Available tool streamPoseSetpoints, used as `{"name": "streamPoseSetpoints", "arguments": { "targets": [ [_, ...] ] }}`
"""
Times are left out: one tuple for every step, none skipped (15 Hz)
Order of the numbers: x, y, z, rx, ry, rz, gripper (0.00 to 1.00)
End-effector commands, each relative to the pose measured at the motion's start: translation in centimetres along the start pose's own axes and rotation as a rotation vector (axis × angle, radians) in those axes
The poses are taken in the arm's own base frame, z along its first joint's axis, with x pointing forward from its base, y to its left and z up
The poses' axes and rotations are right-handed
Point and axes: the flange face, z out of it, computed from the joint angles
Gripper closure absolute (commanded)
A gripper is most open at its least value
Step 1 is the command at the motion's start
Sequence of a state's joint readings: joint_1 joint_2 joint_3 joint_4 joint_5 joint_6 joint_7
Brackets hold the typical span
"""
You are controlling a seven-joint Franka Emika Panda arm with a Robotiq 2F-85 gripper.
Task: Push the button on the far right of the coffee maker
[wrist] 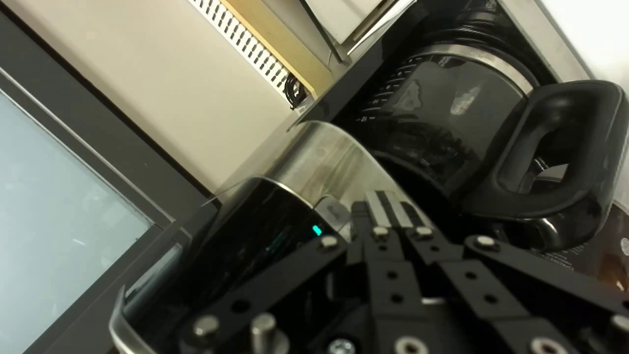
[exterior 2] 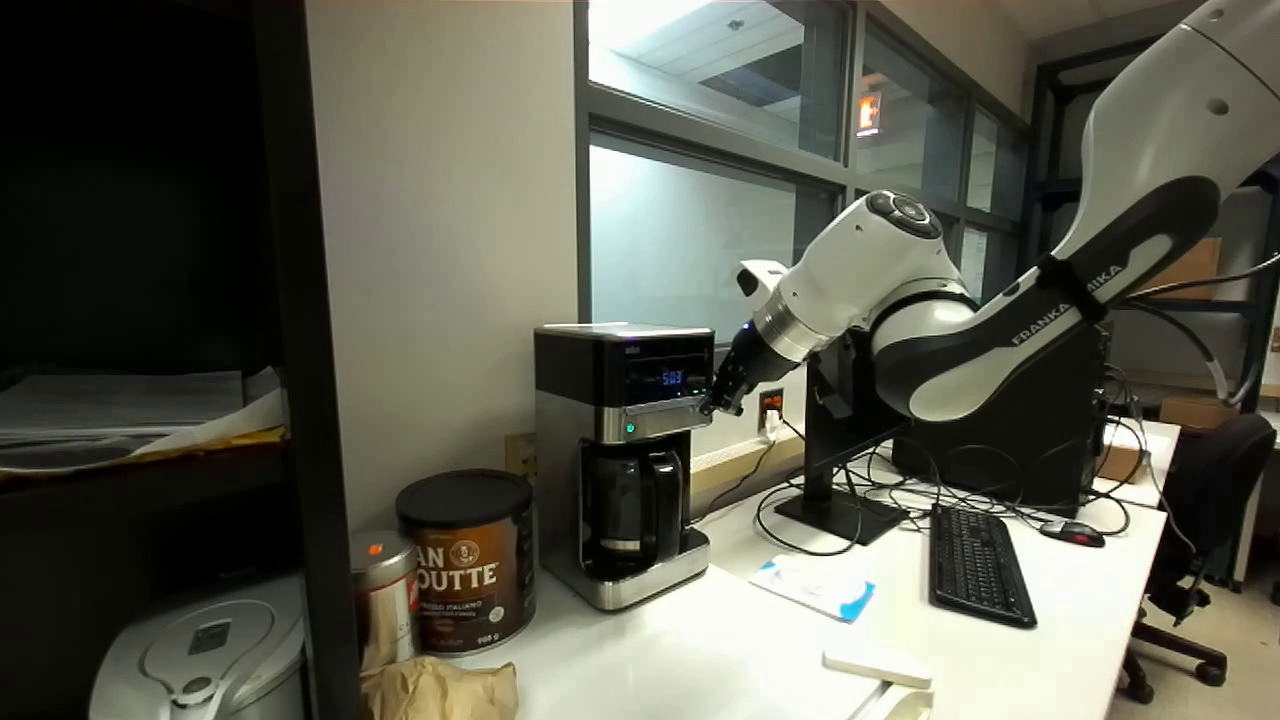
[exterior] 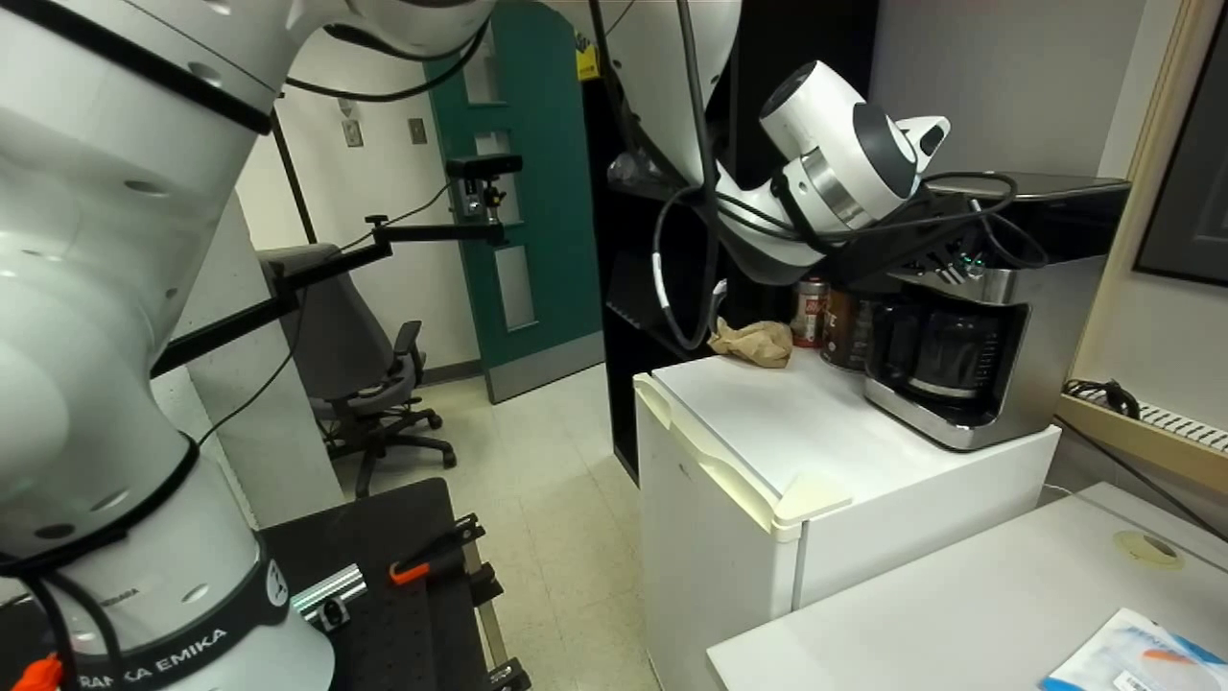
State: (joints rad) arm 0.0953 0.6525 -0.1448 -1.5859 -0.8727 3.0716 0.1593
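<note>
1. Closest of all, along the bottom of the wrist view, is the gripper [wrist: 388, 210]; its two fingers [wrist: 376, 209] lie together, with nothing seen between them.
2. Just left of the tips in that view sits a small grey button [wrist: 334, 212], a green light [wrist: 317, 229] beside it. It is probably the one wanted; whether the tips touch it, I cannot tell.
3. To press well, I would ease the tips toward the upper left of that view until they cover the button, then push straight in, briefly; a slanted push could slip off.
4. At upper right of the same view, the coffee pot [wrist: 452, 132] and its handle [wrist: 597, 147] jut out near the fingers, so avoid drifting that way.
5. Mid-frame in an exterior view stands the coffee maker [exterior 2: 590, 370], the tips at the right end of its silver strip [exterior 2: 665, 420].
6. Cable [exterior: 700, 115] looping beside the arm [exterior: 835, 182], upper middle of an exterior view, could snag.
7. At lower left, a coffee tin [exterior 2: 470, 580] and paper bag [exterior 2: 440, 690] seem out of the way.
8. Farthest off, upper middle, is a green door [exterior: 547, 192].
</note>
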Motion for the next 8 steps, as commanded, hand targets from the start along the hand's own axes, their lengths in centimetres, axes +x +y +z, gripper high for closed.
{"name": "streamPoseSetpoints", "arguments": {
  "targets": [
    [-0.9, -0.8, -1.5, 0.039, -0.012, 0.009, 1.00],
    [-1.6, -1.4, -2.2, 0.059, -0.021, 0.009, 1.00],
    [-2.0, -1.8, -2.6, 0.073, -0.027, 0.009, 1.00],
    [-2.5, -2.2, -3.3, 0.088, -0.026, 0.013, 1.00],
    [-2.9, -2.6, -3.9, 0.102, -0.032, 0.017, 1.00],
    [-3.4, -3.0, -4.7, 0.118, -0.035, 0.017, 1.00],
    [-3.7, -3.3, -5.4, 0.129, -0.038, 0.017, 1.00],
    [-4.2, -3.8, -6.4, 0.144, -0.036, 0.016, 1.00]
  ]
}}
